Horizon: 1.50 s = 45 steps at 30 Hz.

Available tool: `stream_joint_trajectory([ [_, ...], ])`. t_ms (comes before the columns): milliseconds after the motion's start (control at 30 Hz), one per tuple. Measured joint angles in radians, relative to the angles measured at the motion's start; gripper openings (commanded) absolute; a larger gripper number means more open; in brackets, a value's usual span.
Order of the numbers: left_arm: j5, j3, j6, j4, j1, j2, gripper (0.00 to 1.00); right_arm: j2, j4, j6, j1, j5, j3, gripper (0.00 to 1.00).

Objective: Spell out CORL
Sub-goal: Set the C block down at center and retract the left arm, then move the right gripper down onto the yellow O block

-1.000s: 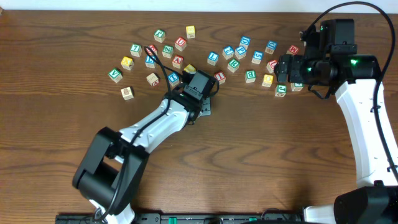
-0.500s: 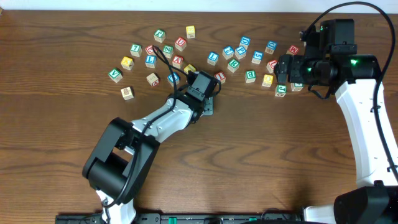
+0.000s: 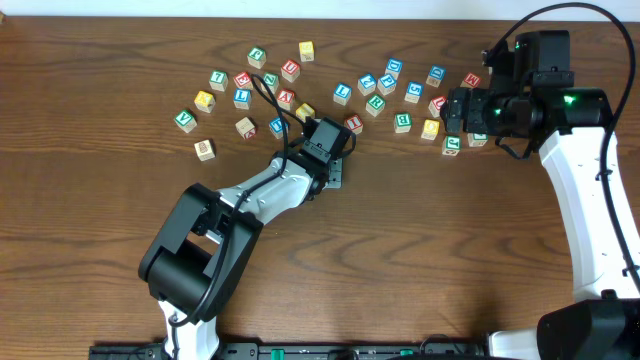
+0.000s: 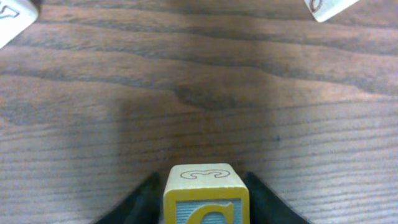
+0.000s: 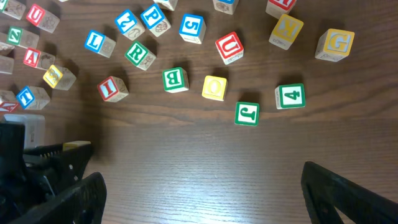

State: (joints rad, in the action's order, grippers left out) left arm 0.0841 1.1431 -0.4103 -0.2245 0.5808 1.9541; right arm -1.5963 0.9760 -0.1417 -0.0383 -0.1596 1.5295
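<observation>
My left gripper [image 4: 205, 202] is opening around a yellow block with a blue face and a yellow letter C [image 4: 206, 186], low over the bare wood. In the overhead view the left gripper [image 3: 336, 172] sits just below the scatter of letter blocks and hides the C block. My right gripper [image 5: 202, 199] is open and empty, its fingers wide apart above bare wood; overhead it is at the right end of the scatter [image 3: 455, 112]. A blue L block [image 5: 99, 42], a green R block [image 5: 140, 55] and a yellow block with a round letter [image 5: 214, 88] lie in the right wrist view.
Several more letter blocks lie in a band across the back of the table, such as a green B [image 5: 175, 79], a green J [image 5: 247, 114], a green 4 [image 5: 290, 96] and a red I [image 5: 113, 88]. A lone tan block [image 3: 205, 149] lies at the left.
My left gripper with the C block has come down a little toward the table. The right arm has not moved.
</observation>
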Motion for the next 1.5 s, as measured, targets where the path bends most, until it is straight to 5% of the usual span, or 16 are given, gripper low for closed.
stream_joint_trajectory([
  [467,0.000,0.000,0.093,-0.033,-0.002,-0.062,0.56,0.000,-0.002,0.000,0.000,0.000,0.000,0.95],
  [933,0.000,0.015,0.175,-0.138,-0.124,-0.515,0.52,0.000,-0.026,0.000,0.000,0.003,0.000,0.99],
  [1333,-0.041,0.559,0.289,-0.625,-0.361,-0.398,0.52,0.000,-0.068,0.000,0.000,0.011,-0.001,0.99],
  [1500,-0.049,0.712,0.309,-0.701,-0.391,-0.271,0.52,0.000,-0.068,0.000,0.000,0.012,-0.001,0.99],
])
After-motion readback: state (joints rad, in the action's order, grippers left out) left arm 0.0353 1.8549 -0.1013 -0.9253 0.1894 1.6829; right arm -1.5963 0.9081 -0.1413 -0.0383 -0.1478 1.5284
